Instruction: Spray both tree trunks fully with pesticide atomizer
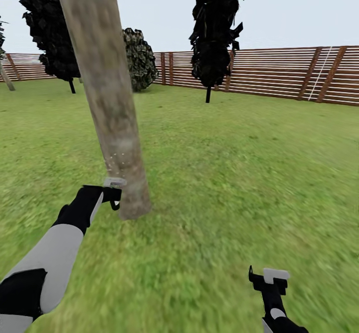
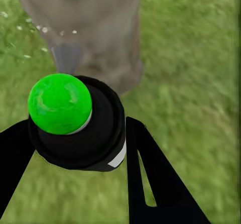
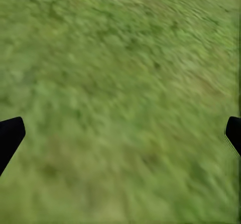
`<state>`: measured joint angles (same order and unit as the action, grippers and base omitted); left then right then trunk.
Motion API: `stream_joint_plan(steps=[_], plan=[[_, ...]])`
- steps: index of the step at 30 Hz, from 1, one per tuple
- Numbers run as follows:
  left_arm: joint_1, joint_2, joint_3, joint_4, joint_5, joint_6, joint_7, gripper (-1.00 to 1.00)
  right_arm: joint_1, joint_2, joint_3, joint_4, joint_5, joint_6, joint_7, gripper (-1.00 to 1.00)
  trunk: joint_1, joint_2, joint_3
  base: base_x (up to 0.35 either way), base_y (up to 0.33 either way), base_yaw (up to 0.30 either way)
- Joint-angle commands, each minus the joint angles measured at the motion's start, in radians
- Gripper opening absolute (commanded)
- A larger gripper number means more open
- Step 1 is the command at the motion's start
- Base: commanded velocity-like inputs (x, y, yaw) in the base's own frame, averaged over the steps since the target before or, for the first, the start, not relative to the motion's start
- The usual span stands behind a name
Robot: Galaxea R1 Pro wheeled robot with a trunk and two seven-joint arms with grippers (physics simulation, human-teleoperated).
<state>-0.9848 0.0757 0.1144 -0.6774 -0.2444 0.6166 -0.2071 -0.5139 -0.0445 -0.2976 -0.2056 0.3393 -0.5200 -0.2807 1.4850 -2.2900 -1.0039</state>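
Observation:
A thick mottled grey-tan tree trunk (image 1: 107, 98) rises from the grass floor (image 1: 224, 173) of the garden, left of centre in the head view. My left gripper (image 1: 112, 193) is shut on the pesticide atomizer (image 1: 114, 182), held right beside the trunk's base. In the left wrist view the atomizer (image 2: 75, 128) has a black body and a green ball top. It sits between my left gripper's (image 2: 75, 151) black fingers, its grey nozzle pointing at the trunk (image 2: 100, 28). Small white specks of pesticide (image 1: 115, 159) (image 2: 30, 30) float against the bark. My right gripper (image 1: 269, 277) (image 3: 120, 133) hangs open over grass, low on the right.
A brown slat fence (image 1: 279, 74) closes the lawn at the back. Dark-leaved thin-stemmed trees (image 1: 217, 29) (image 1: 50, 24) and a round bush (image 1: 139, 59) stand before it. Open grass spreads to the right of the trunk.

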Motion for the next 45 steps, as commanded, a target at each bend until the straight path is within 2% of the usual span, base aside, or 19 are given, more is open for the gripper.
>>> stream_joint_plan(steps=[1,12,16,17,20,22,24,27,28,29,30,32,35,37,39,40,41,42,45], plan=[[0.000,0.001,0.000,0.001,0.000,0.000,0.000,-1.00,0.000,0.000,0.000,0.000,0.000,0.000,0.000,1.00,0.000,0.000,0.000,0.086,-0.273,0.000],[0.008,0.012,0.004,0.005,0.000,-0.001,0.000,-1.00,0.000,0.000,0.000,0.001,0.001,0.000,0.000,1.00,0.000,0.000,0.000,0.075,-0.273,0.116],[0.028,0.095,0.017,0.005,0.006,-0.001,0.022,-1.00,0.000,0.000,0.000,0.001,0.001,0.000,0.000,1.00,0.000,0.000,0.000,0.005,-0.273,0.275],[0.029,0.101,0.017,0.006,0.007,-0.001,0.025,-1.00,0.000,0.000,0.000,0.000,0.001,0.000,0.000,1.00,0.000,0.000,0.000,0.001,-0.273,0.240],[0.030,0.092,0.016,0.006,0.011,-0.002,0.028,-1.00,0.000,0.000,0.000,0.000,0.001,0.000,0.000,1.00,0.000,0.000,0.000,0.000,-0.273,0.104],[0.031,0.045,0.015,0.007,0.008,-0.003,0.031,-1.00,0.000,0.000,0.000,0.000,0.001,0.000,0.000,1.00,0.000,0.000,0.000,0.000,-0.273,0.017],[0.031,0.023,0.014,0.007,0.008,-0.004,0.044,-1.00,0.000,0.000,0.000,0.000,0.001,0.000,0.000,1.00,0.000,0.000,0.000,0.000,-0.273,0.006],[0.031,0.015,0.017,0.008,0.011,-0.006,0.093,-1.00,0.000,0.000,0.000,0.001,0.001,0.000,0.000,1.00,0.000,0.000,0.000,0.004,-0.273,0.001],[0.049,0.072,0.060,0.038,0.008,-0.011,0.099,-1.00,0.000,0.000,0.000,0.001,0.001,0.000,0.000,1.00,0.000,0.000,0.000,0.093,-0.273,0.000],[0.059,0.114,0.088,0.055,0.008,-0.016,0.098,-1.00,0.000,0.000,0.000,0.001,0.001,0.000,0.000,1.00,0.000,0.000,0.000,0.130,-0.270,0.000],[0.060,0.122,0.093,0.062,0.008,-0.019,0.098,-1.00,0.000,0.000,0.000,0.001,0.001,0.000,0.000,1.00,0.000,0.000,0.000,0.144,-0.263,0.000],[0.062,0.129,0.098,0.088,0.007,-0.029,0.099,-1.00,0.000,0.000,0.000,0.000,0.001,0.000,0.000,1.00,0.000,0.000,0.000,0.186,-0.236,0.000],[0.063,0.113,0.099,0.118,0.013,-0.033,0.100,-1.00,0.000,0.000,0.000,0.000,0.001,0.000,0.000,1.00,0.000,0.000,0.000,0.229,-0.198,0.069],[0.064,0.083,0.100,0.149,0.010,-0.042,0.100,-1.00,0.000,0.000,0.000,0.000,0.001,0.000,0.000,1.00,0.000,0.000,0.000,0.241,-0.182,0.228],[0.076,0.082,0.102,0.170,0.009,-0.078,0.100,-1.00,0.000,0.000,0.000,0.000,0.001,0.000,0.000,1.00,0.000,0.000,0.000,0.248,-0.177,0.263],[0.088,0.091,0.107,0.182,0.008,-0.115,0.106,-1.00,0.000,0.000,0.000,0.000,0.001,0.000,0.000,1.00,0.000,0.000,0.000,0.267,-0.171,0.273],[0.100,0.130,0.126,0.190,0.008,-0.140,0.125,-1.00,0.000,0.000,0.000,0.001,0.001,0.000,0.000,1.00,0.000,0.000,0.000,0.276,-0.168,0.277],[0.103,0.144,0.134,0.191,0.008,-0.144,0.130,-1.00,0.000,0.000,0.000,0.000,0.001,0.000,0.000,1.00,0.000,0.000,0.000,0.277,-0.168,0.240],[0.105,0.152,0.143,0.192,0.008,-0.148,0.134,-1.00,0.000,0.000,0.000,0.000,0.001,0.000,0.000,1.00,0.000,0.000,0.000,0.278,-0.167,0.125]])
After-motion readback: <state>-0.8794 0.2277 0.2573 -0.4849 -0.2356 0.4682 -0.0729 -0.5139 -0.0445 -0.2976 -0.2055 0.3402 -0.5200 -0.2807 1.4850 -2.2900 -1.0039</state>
